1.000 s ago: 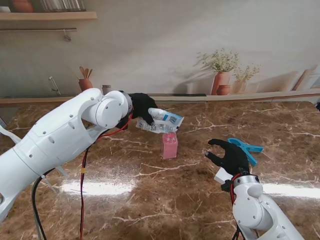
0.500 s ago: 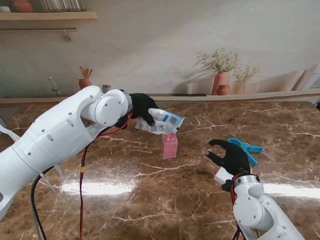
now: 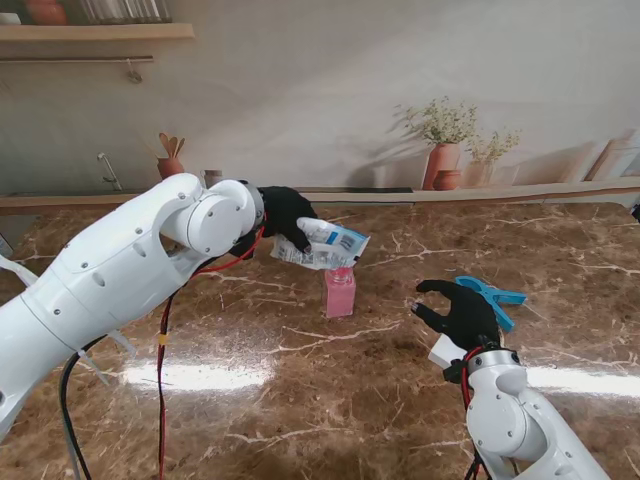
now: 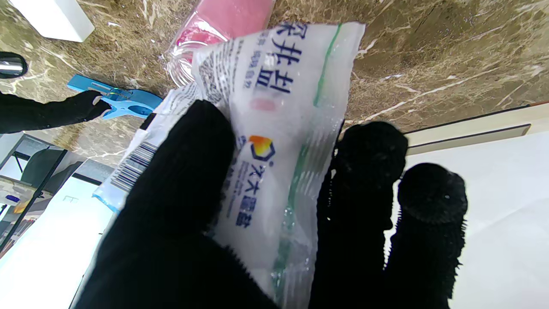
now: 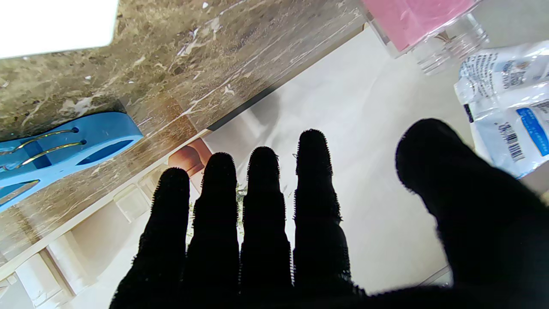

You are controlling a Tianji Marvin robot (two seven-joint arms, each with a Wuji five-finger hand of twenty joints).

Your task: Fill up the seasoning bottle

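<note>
Tilting a salt bag [image 3: 326, 243] over the pink seasoning bottle [image 3: 339, 291] at mid-bench [image 3: 300, 400].

Gripping the bag in the left hand [image 3: 283, 216], its lower edge just over the bottle's mouth; hovering released near a blue clip [image 3: 489, 296], the right hand [image 3: 456, 313], fingers [image 5: 262, 206] spread, grasping nothing.

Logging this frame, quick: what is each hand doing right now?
Left hand: shut on the salt bag.
Right hand: open, holding nothing.
</note>
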